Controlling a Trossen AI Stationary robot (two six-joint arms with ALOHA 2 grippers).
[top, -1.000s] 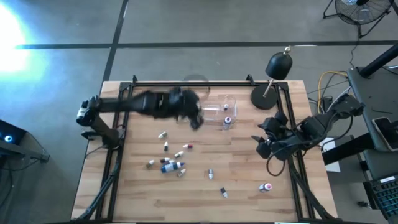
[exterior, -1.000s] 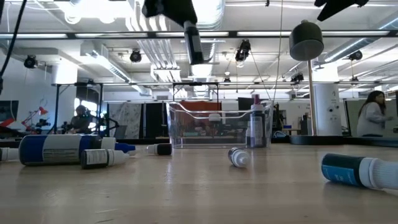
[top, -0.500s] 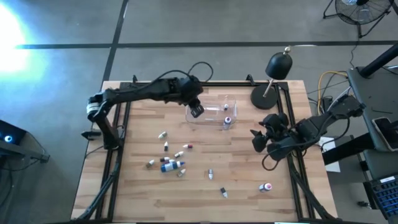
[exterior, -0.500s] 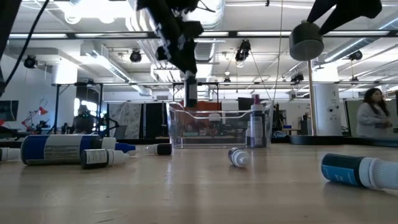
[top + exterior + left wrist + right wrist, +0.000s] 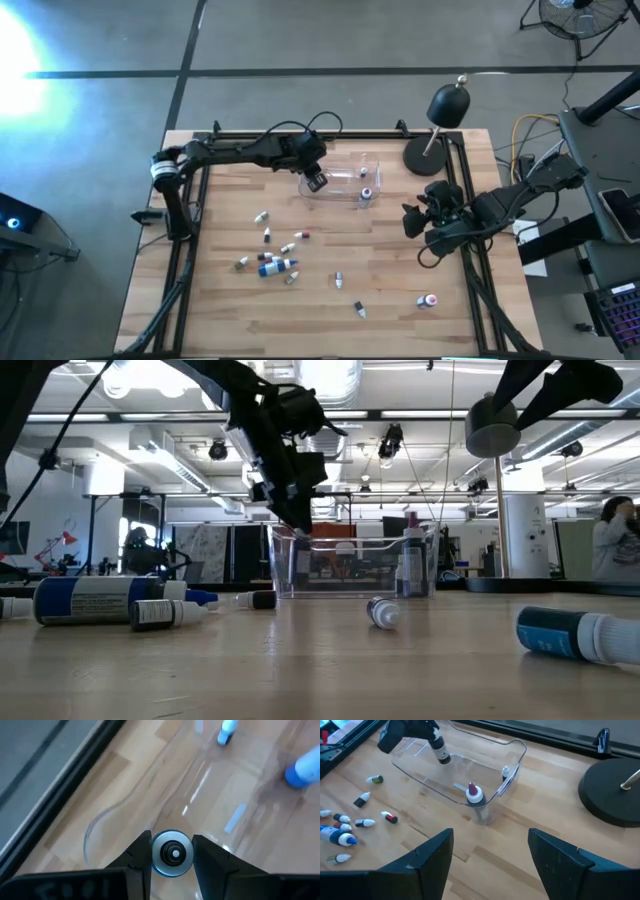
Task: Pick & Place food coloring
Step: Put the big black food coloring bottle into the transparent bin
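Setting: an open workshop with ceiling lights lies behind a wooden table (image 5: 330, 320); a person stands at the far right of the low view.

High view: the left gripper (image 5: 316, 181) reaches in from the table's left side and hangs over the near-left corner of the clear tub (image 5: 340, 178); judged, this is the delivery stage of a placement. Loose food coloring bottles (image 5: 275, 265) lie scattered well apart from it, toward the table's front. The right gripper (image 5: 412, 222) waits off to the tub's right, over the table.

Low view: the left gripper (image 5: 292, 510) has come down to the tub's rim (image 5: 350, 532); one bottle (image 5: 411, 565) stands upright at the tub's far end.

Left wrist view: the fingers (image 5: 137, 857) are closed on a held bottle (image 5: 172, 854), seen cap-on, so its long axis runs along the fingers, base pointing down into the tub (image 5: 165, 785).

Right wrist view: the held bottle (image 5: 440, 750) points steeply down, slightly tilted, just above the tub floor. The right gripper (image 5: 487, 857) holds nothing, jaws wide apart.
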